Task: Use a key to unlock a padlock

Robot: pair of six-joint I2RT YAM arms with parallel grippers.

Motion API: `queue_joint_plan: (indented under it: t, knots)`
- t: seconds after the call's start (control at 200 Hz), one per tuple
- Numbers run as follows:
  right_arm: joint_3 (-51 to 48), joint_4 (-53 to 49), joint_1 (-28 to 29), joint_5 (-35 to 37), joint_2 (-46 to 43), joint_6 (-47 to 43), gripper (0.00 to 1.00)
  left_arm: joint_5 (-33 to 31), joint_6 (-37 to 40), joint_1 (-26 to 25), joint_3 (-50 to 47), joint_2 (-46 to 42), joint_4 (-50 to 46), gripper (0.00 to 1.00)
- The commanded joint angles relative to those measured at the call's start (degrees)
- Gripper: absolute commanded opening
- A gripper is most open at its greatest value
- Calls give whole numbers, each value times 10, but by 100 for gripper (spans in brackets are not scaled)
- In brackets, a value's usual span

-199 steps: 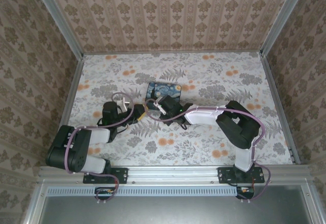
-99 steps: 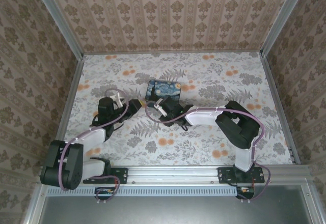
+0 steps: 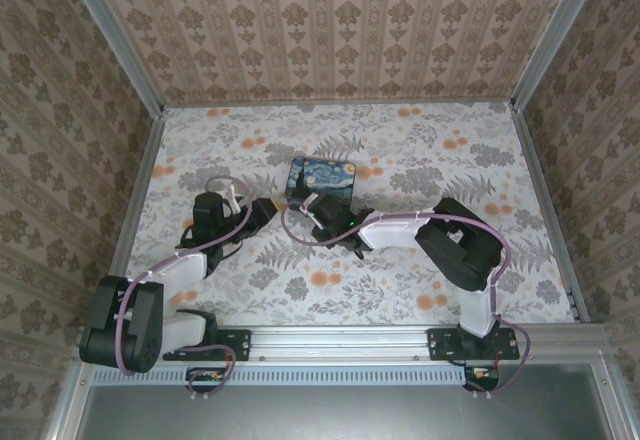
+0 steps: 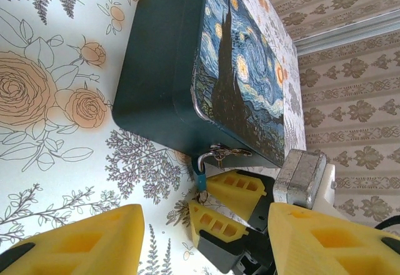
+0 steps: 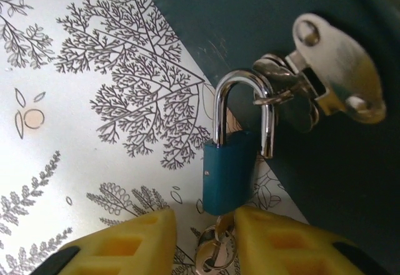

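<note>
Mostly done: padlock (image 5: 228, 172) shackle looks sprung, hooked in hasp (image 5: 281, 81) mid-frame. Right gripper (image 5: 205, 222) is set around key (image 5: 212, 256), pinch can't be told. Left gripper (image 4: 206, 225) is spread.

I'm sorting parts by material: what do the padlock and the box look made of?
Padlock: likely metal body with matte teal coating; its shackle looks chromed steel, with mirror-like glints. Box: seemingly thin painted tin, judging by smooth rounded corners, a rolled lid rim and glossy print.

A square box (image 3: 321, 177) with a starry-night painting on its lid and dark teal sides lies on the flower-patterned counter (image 3: 430, 150). A silver latch (image 5: 334, 78) sits on the box's side. Damask-papered walls (image 3: 330, 30) rise behind the box.
</note>
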Motion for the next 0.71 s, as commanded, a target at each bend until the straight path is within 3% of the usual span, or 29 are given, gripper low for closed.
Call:
queue_joint_plan:
  t: [0.0,0.18,0.32,0.7]
  knots:
    - [8,25,0,43,37,9,26,-6,14,5,4,-2,0,56]
    - [-8,42,0,46,30,3,8,-10,19,5,3,4,-1,56]
    - [-33,59,0,21,-1,-19,0,-13,29,5,7,12,-5,56]
    - [-43,61,-2,-51,-52,-115,0,-15,40,8,19,27,-9,56]
